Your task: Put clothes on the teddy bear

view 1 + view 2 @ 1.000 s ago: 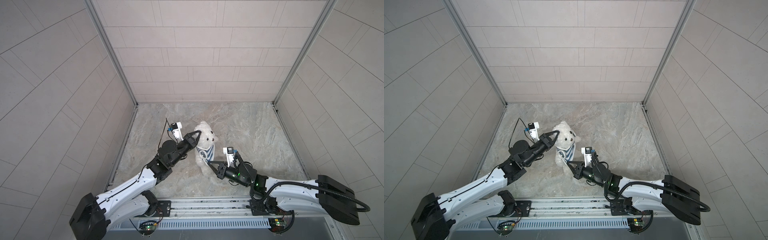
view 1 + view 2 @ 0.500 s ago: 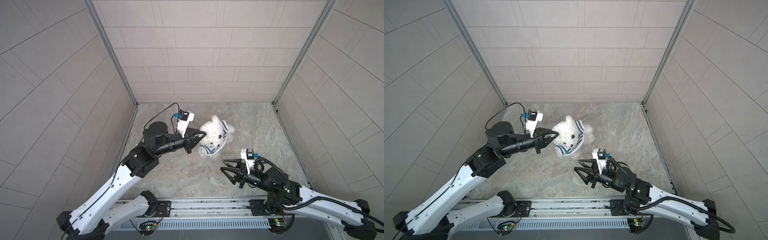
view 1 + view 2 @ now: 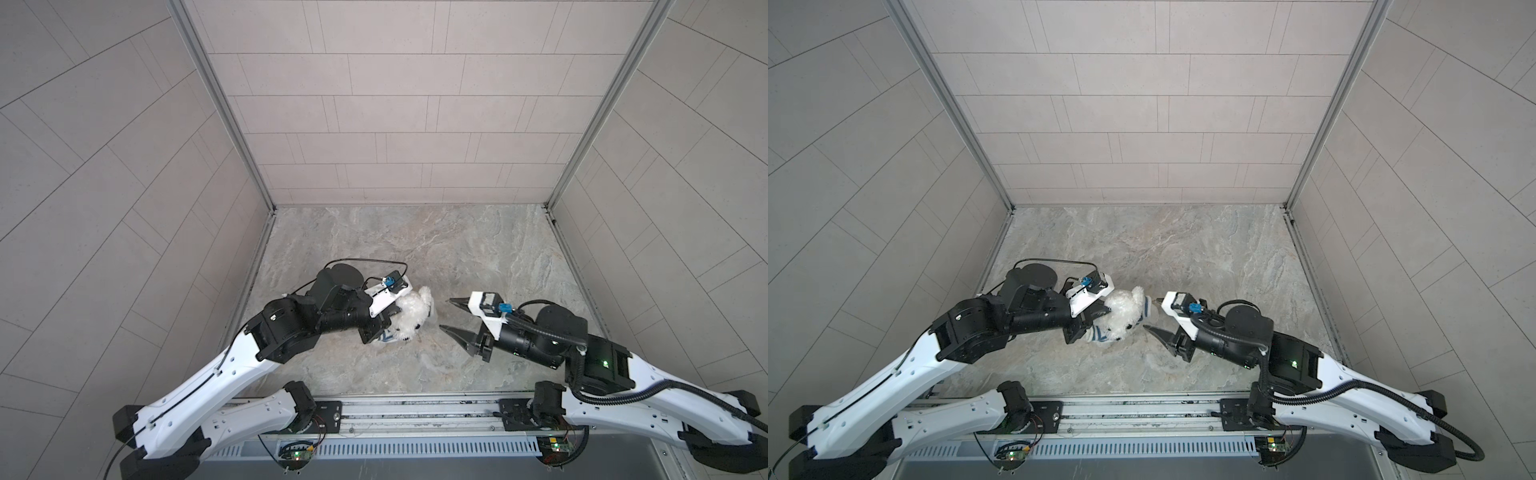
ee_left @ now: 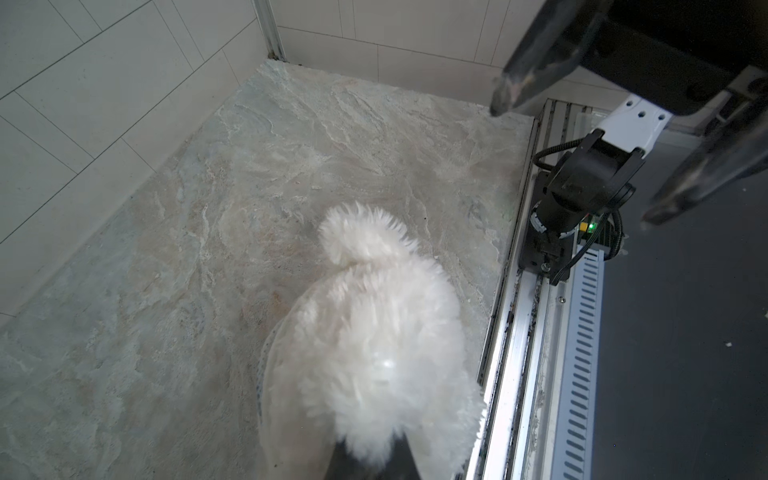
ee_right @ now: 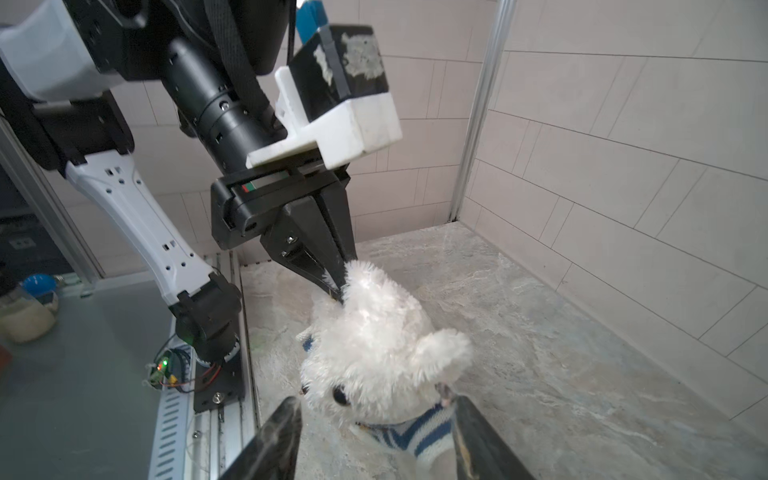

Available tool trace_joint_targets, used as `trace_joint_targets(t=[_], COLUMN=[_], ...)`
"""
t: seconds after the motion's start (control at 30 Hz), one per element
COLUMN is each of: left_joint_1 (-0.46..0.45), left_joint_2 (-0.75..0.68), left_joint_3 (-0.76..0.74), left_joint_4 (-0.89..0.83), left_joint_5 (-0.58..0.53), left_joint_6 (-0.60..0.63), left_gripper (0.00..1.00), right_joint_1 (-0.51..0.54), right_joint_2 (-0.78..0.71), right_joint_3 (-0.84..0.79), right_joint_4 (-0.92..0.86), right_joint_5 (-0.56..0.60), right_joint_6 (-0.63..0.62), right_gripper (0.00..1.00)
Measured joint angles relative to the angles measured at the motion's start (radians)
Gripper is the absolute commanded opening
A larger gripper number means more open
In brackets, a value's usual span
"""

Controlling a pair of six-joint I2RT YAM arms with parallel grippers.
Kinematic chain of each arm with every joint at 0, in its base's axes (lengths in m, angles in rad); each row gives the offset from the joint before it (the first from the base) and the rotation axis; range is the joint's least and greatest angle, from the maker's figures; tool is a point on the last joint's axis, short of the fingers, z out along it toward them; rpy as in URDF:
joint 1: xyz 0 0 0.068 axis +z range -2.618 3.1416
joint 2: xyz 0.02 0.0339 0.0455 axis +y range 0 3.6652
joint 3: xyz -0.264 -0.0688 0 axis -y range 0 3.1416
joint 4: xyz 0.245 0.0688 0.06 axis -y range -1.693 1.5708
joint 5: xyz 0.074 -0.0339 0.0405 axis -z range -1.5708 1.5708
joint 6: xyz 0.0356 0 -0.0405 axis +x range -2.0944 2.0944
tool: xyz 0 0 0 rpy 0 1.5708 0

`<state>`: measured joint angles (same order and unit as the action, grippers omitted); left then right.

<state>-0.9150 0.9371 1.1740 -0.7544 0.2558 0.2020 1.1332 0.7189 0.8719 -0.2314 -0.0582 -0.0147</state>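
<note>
The teddy bear (image 3: 412, 312) (image 3: 1124, 316) is white and fluffy and hangs head-up left of the floor's middle. My left gripper (image 5: 338, 287) (image 4: 370, 455) is shut on one of its ears. A navy-and-white striped shirt (image 5: 417, 432) (image 3: 1099, 333) sits around its body below the head. My right gripper (image 3: 446, 313) (image 3: 1151, 313) is open just right of the bear. In the right wrist view its two fingers (image 5: 272, 440) stand either side of the bear's chin and shirt without closing on them. Whether the bear's feet touch the floor is hidden.
The marble floor (image 3: 478, 257) is boxed in by tiled walls on three sides. A metal rail (image 3: 415, 409) with both arm bases runs along the near edge. A jar with a blue lid (image 5: 31, 309) stands outside the cell, beyond the rail.
My right gripper let go, opened, drew back, then rose to the bear's right side. My left gripper, still shut on the bear, lifted and carried it leftward.
</note>
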Motion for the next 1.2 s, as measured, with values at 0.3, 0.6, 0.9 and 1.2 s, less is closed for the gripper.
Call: trace_joint_targets(t=[0.3,0.6,0.9,1.2], left_joint_1=[-0.036,-0.041,-0.041,-0.029], left_joint_2=[0.002,0.004,0.006,-0.058], left_joint_3=[0.000,-0.006,-0.019,-0.114], left_joint_4=[-0.013,-0.006,0.005,0.100], left_joint_5=[-0.011,-0.012,-0.018,-0.074], left_joint_6=[0.039,0.039,0.033,-0.135], left_gripper=[0.00,0.00,0.00,0.67], right_joint_1=[-0.107,-0.139,-0.152,-0.185], right_joint_2=[0.220,0.315,0.336,0.283], right_joint_3=[0.095,0.110,0.076,-0.048], right_joint_4=[-0.051,-0.032,0.016,0.102], right_joint_5=[-0.146,-0.245,-0.286,-0.267], right_joint_6=[-0.179,-0.210,-0.196,-0.163], right_gripper=[0.66,0.61,0.20,0.00])
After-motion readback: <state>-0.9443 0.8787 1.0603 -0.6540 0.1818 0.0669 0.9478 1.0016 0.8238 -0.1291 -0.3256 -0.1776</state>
